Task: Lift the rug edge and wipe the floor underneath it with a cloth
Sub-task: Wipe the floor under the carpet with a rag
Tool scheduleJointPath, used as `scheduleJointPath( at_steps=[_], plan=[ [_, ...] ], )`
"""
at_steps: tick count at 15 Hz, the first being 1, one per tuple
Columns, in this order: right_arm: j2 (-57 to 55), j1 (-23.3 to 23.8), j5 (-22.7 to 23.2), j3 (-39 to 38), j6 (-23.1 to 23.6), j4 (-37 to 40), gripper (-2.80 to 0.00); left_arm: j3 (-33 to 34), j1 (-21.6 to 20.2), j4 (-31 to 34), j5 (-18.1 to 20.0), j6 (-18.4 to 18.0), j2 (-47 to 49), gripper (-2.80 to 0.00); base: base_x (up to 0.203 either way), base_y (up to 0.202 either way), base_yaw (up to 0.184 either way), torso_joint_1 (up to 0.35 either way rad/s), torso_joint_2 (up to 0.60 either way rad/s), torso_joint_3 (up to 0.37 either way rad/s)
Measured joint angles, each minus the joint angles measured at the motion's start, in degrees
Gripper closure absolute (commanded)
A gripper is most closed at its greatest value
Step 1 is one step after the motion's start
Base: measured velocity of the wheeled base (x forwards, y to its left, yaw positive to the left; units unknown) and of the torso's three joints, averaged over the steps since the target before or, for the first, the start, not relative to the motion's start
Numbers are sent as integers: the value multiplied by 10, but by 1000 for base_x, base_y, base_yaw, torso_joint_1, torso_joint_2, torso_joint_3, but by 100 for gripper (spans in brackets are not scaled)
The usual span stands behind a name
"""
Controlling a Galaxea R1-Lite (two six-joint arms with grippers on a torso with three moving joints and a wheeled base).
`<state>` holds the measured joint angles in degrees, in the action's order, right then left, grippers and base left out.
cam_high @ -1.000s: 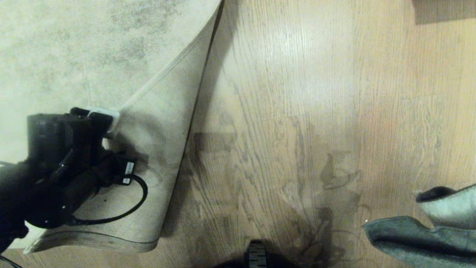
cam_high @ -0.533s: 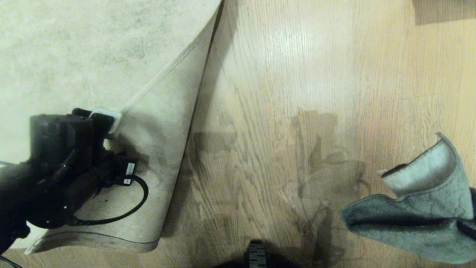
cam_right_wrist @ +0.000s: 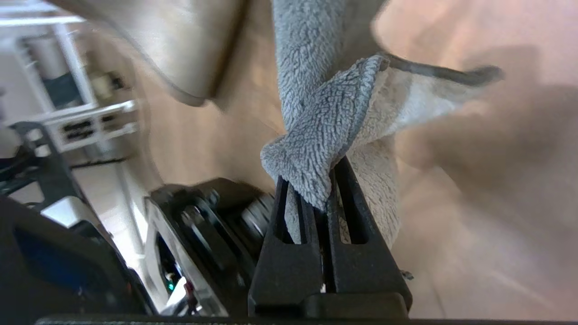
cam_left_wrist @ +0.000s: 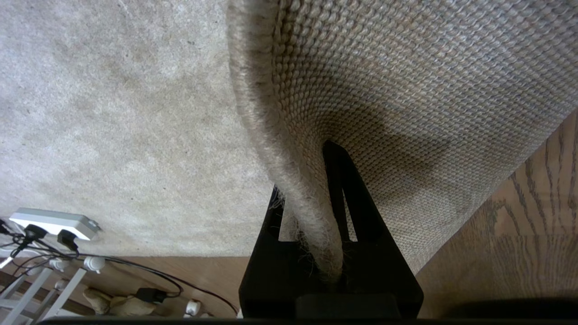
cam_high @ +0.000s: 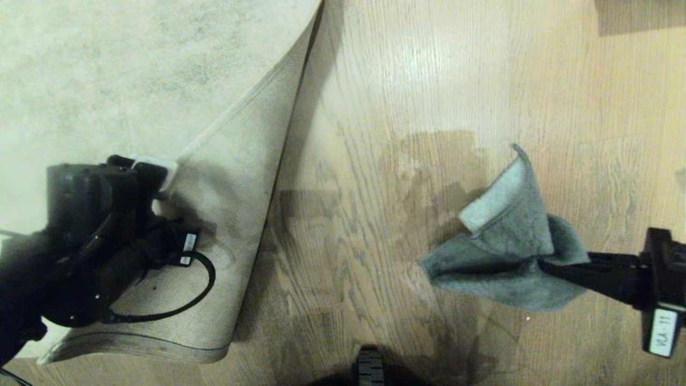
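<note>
The left gripper (cam_left_wrist: pixel 316 212) is clamped tight on the rug edge (cam_left_wrist: pixel 289 180), its two black fingers (cam_left_wrist: pixel 347 203) pinching the fuzzy bound border between them, pile on one side and tan woven backing (cam_left_wrist: pixel 406 90) on the other. From that grip the rug (cam_high: pixel 107 64) is folded back over itself, so the backing faces up in a long triangular flap (cam_high: pixel 236 214) that runs away from the gripper and down to the floor (cam_high: pixel 402 107) beside it. The right gripper (cam_right_wrist: pixel 323 189) is also closed, clenched on a bunched fold of the cloth (cam_right_wrist: pixel 316 149); grey terry bulges out above the fingertips and the pale side hangs to one side. In the head view the cloth (cam_high: pixel 504 252) spreads out ahead of that gripper (cam_high: pixel 552 265), over bare wood planks, well apart from the lifted flap, with open floor between them. Whether the cloth touches the floor cannot be told.
</note>
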<state>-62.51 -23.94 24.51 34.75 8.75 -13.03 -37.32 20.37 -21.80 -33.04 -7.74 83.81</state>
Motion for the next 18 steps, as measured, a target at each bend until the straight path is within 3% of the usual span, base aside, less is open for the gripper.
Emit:
scheduleJointPath(
  at_steps=[5,8,12,18],
  plan=[
    [-160,-163,-80,54,-12,-126,0,-1,0,0,0,0,0,0,0,0,0,0,0,0],
    [-228,-234,-125,73,-25,-179,0,-1,-2,0,0,4,0,0,0,0,0,0,0,0],
    [-305,-286,-145,84,-33,-242,0,0,-3,0,0,7,0,0,0,0,0,0,0,0],
    [-408,-321,-175,93,-61,-354,0,1,-3,0,0,9,0,0,0,0,0,0,0,0]
  ],
)
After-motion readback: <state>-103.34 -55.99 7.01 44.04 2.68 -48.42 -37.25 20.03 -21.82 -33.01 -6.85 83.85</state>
